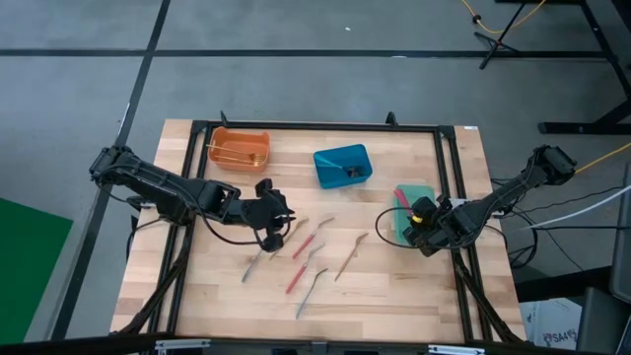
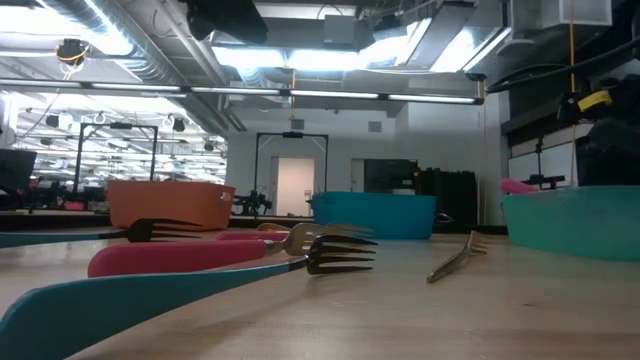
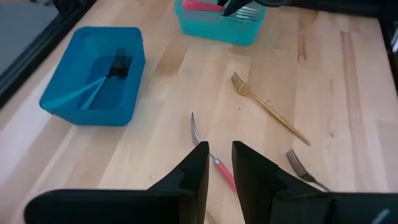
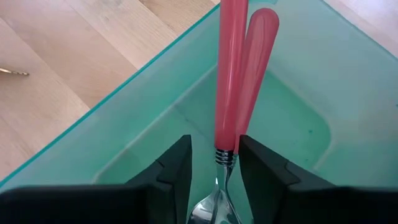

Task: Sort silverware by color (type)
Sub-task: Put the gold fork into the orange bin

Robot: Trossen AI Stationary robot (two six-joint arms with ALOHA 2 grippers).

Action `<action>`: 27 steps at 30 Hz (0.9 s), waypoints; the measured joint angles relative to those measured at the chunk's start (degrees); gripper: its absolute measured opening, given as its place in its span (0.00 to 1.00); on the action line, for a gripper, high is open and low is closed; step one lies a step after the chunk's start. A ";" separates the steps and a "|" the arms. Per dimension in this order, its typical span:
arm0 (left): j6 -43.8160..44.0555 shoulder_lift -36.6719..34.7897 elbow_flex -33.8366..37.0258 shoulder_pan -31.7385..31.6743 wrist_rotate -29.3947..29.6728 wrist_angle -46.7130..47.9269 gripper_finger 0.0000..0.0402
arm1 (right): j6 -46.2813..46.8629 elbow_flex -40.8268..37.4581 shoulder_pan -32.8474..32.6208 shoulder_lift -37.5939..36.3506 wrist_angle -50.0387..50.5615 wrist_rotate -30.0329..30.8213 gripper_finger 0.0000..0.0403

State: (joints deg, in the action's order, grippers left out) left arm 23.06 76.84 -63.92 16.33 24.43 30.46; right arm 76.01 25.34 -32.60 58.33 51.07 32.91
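My left gripper (image 1: 273, 235) (image 3: 219, 171) hangs open with a narrow gap well above a red-handled utensil (image 3: 214, 160) that lies flat on the table. Other utensils lie flat nearby: a gold fork (image 3: 267, 107), another red one (image 1: 304, 270) and blue-handled ones (image 1: 311, 292). My right gripper (image 1: 422, 223) (image 4: 216, 163) is open inside the green bin (image 4: 292, 118). Its fingers stand on either side of the neck of a red-handled utensil (image 4: 229, 74) whose handle leans up on the bin's rim beside a second red handle (image 4: 256, 56). A gap shows beside one finger.
The orange bin (image 1: 240, 148) with gold utensils and the blue bin (image 1: 342, 165) (image 3: 93, 74) with a blue fork stand toward the far edge. The green bin (image 1: 419, 189) is at the right. In the low view, forks (image 2: 330, 250) lie close in front. Bare wood lies along the near edge.
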 joint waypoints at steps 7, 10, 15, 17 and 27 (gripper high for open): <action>3.83 0.00 0.00 0.00 -0.02 -0.07 0.16 | 0.00 0.00 0.00 0.00 0.00 -0.13 0.30; 3.85 0.01 0.00 -0.02 -0.04 -0.07 0.16 | -0.01 0.00 0.00 0.00 0.01 -1.51 0.30; 3.88 0.02 0.00 -0.04 -0.06 -0.07 0.16 | -0.05 1.06 0.00 0.00 1.27 -7.17 0.30; 3.88 0.02 0.00 -0.06 -0.07 -0.07 0.16 | -0.14 2.21 0.00 0.00 2.64 -8.55 0.30; 4.03 0.03 0.00 -0.08 0.11 -0.11 0.16 | -4.48 11.91 0.00 -0.13 11.94 -6.40 0.30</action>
State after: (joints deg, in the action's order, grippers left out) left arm 27.09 76.87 -63.92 16.25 24.53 30.35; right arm 71.53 37.25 -32.60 58.19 63.01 26.50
